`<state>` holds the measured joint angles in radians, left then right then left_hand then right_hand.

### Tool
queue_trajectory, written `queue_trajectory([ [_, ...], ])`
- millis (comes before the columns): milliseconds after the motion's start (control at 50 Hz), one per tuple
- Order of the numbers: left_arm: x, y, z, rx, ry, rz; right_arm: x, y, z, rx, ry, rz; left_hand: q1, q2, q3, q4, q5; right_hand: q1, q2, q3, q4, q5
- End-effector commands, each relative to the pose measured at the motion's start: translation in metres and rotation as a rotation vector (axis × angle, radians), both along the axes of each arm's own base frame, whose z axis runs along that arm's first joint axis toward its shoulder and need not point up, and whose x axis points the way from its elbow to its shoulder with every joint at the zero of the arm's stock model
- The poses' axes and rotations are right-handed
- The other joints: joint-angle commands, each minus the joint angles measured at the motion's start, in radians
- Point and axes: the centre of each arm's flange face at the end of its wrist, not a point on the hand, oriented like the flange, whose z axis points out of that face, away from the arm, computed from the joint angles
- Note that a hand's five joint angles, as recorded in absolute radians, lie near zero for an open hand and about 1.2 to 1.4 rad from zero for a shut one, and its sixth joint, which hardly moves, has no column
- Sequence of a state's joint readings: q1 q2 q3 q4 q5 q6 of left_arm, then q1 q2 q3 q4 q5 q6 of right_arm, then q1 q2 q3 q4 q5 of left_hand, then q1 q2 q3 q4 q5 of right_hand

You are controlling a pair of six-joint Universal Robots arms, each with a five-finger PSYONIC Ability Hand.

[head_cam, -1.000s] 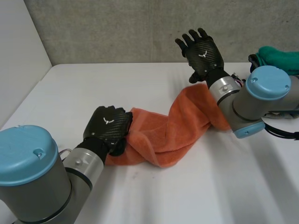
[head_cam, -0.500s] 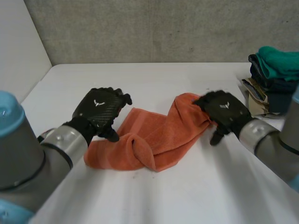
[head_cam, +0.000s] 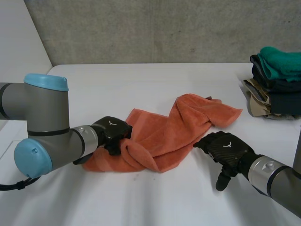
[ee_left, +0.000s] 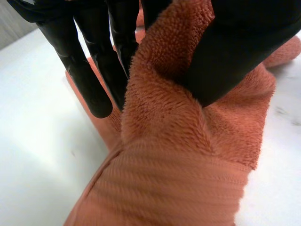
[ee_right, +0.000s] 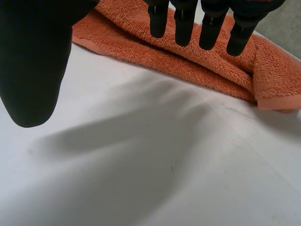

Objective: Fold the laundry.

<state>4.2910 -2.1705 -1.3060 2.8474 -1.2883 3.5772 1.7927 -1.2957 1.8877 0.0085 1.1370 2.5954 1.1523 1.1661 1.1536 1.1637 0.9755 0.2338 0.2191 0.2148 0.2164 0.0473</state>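
Note:
An orange towel (head_cam: 164,129) lies crumpled and twisted across the middle of the white table (head_cam: 155,202). My left hand (head_cam: 113,133) is at the towel's near left end, shut on a fold of it; in the left wrist view the orange towel (ee_left: 178,155) is pinched between the thumb (ee_left: 235,56) and the fingers (ee_left: 89,80). My right hand (head_cam: 226,151) hovers open just off the towel's near right edge, holding nothing. In the right wrist view its fingers (ee_right: 183,23) are straight above the towel's edge (ee_right: 188,56), and its thumb (ee_right: 33,61) stands over bare table.
A stack of folded clothes (head_cam: 275,82), teal on top with dark and beige pieces below, sits at the table's far right edge. A grey wall runs behind the table.
My left hand dropped onto the towel's left end and closed on a fold. My right hand came down from above the towel's far end to the near right side, staying open.

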Motion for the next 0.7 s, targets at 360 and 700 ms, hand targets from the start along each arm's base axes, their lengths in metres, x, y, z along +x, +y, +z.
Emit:
queue_trajectory([
  [360, 0.000, 0.064, 0.126, -0.298, 0.297, 0.077, 0.085, -0.009, -0.016, 0.131, -0.240, -0.078, 0.244, 0.230, 0.243, 0.233, 0.246, -0.049, -0.034, -0.030, -0.032, -0.037],
  [700, 0.016, 0.077, 0.154, -0.434, 0.381, 0.186, 0.104, -0.044, 0.012, -0.056, -0.319, -0.148, 0.244, 0.230, 0.243, 0.233, 0.246, 1.162, 1.177, 1.181, 1.180, 1.174],
])
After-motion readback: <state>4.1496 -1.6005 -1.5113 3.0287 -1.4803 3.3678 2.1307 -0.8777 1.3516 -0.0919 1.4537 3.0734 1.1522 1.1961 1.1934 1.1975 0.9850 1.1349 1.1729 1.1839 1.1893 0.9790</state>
